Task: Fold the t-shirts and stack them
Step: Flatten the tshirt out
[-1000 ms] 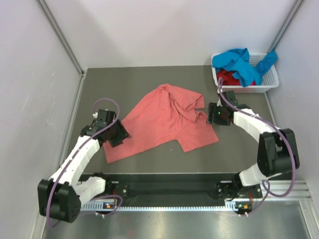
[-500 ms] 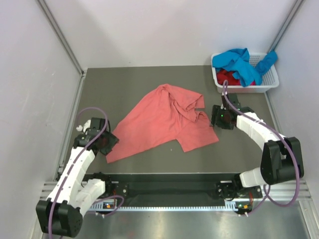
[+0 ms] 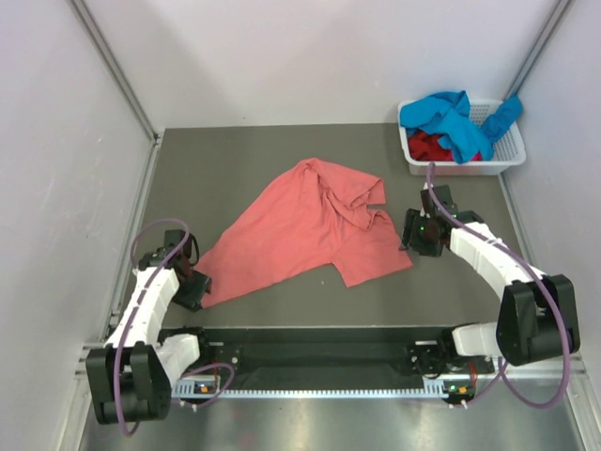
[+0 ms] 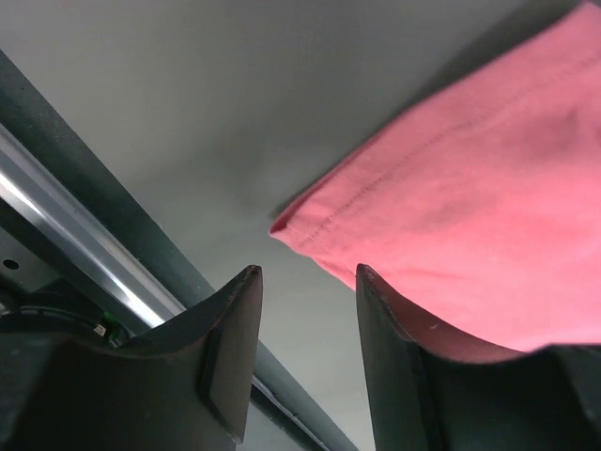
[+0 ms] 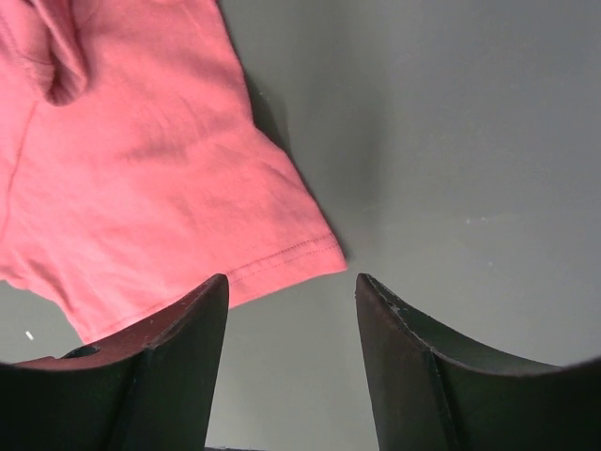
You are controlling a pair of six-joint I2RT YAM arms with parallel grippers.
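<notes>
The salmon-pink t-shirt (image 3: 310, 230) lies crumpled and partly spread in the middle of the table. My left gripper (image 3: 192, 287) is open and empty just left of the shirt's near-left corner. In the left wrist view the hemmed corner (image 4: 282, 228) lies just beyond the gripper (image 4: 305, 277). My right gripper (image 3: 418, 235) is open and empty beside the shirt's right edge. In the right wrist view the gripper (image 5: 291, 282) sits just short of the shirt's hemmed corner (image 5: 319, 252). A bright blue t-shirt (image 3: 451, 117) and a dark red t-shirt (image 3: 432, 146) lie in the basket.
The white slotted basket (image 3: 502, 155) stands at the back right corner. White walls close in the table on three sides. A black frame with a metal rail (image 4: 84, 254) runs along the near edge, close to my left gripper.
My left arm has drawn back and to the left, bringing its gripper from the shirt's left edge to its near-left corner. My right gripper has shifted slightly right and nearer. The shirt has not moved.
</notes>
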